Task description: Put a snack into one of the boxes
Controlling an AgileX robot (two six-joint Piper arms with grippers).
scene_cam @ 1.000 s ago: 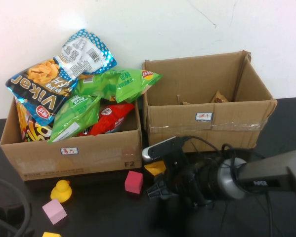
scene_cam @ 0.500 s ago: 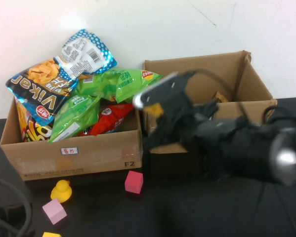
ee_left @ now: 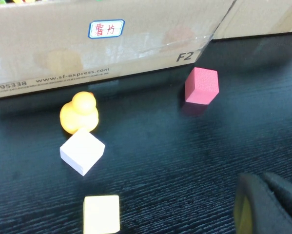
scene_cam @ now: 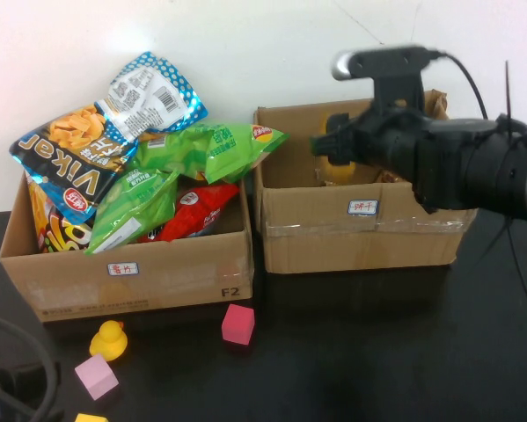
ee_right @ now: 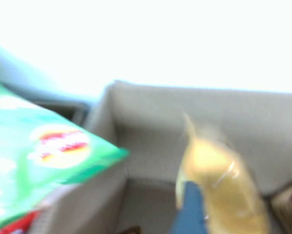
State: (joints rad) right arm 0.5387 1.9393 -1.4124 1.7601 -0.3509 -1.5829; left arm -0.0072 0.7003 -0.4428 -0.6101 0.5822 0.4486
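My right gripper (scene_cam: 335, 151) is raised over the open right cardboard box (scene_cam: 404, 237), open and letting go of a small yellow snack packet (scene_cam: 339, 164). In the right wrist view the yellow packet (ee_right: 219, 185) shows blurred beside a blue finger (ee_right: 189, 209), above the box's inside wall (ee_right: 184, 112). The left box (scene_cam: 157, 264) is piled with snack bags: a blue Vikar bag (scene_cam: 78, 158), green bags (scene_cam: 201, 149) and a red one (scene_cam: 197, 211). My left gripper (ee_left: 270, 207) is shut and empty, raised over the black table at the near left.
Brown packets (scene_cam: 391, 173) lie inside the right box. On the table before the left box are a pink cube (scene_cam: 238, 323), a yellow duck (scene_cam: 110, 339), a pale pink cube (scene_cam: 97, 375) and a yellow block (ee_left: 102, 213).
My right arm has lifted from the table in front of the boxes and swung up and back with the yellow packet, now over the right box. The left arm has not moved.
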